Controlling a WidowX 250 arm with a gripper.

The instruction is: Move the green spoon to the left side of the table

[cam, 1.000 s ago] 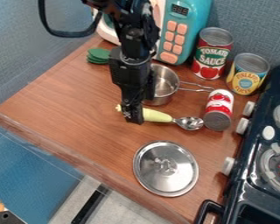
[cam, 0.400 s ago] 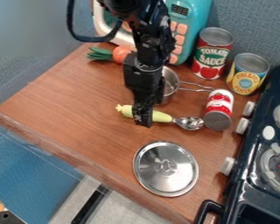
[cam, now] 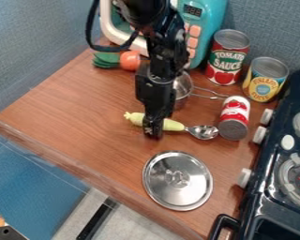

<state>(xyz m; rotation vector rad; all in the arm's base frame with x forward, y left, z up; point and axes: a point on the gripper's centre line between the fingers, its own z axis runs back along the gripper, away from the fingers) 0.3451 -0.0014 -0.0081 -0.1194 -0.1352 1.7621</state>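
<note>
The gripper (cam: 153,133) hangs down over the middle of the table (cam: 84,112), in front of the spoon's handle and hiding part of it. Pale yellow-green is the colour of the spoon's handle (cam: 172,125), whose knobbed end points left, while the metal bowl lies to the right near the fallen can. The spoon lies flat on the wood. Whether the gripper holds the handle cannot be told from here.
A pot lid (cam: 177,181) lies in front. Behind the gripper is a metal pot (cam: 183,86). A fallen red-and-white can (cam: 234,118), two upright cans (cam: 227,57), a teal toy microwave (cam: 209,23), an orange toy vegetable (cam: 130,60) and the stove (cam: 284,173) stand around.
The gripper has shifted right along the spoon's handle and slightly toward the table's front. The spoon lies where it was. More of the orange vegetable shows than a second ago.
</note>
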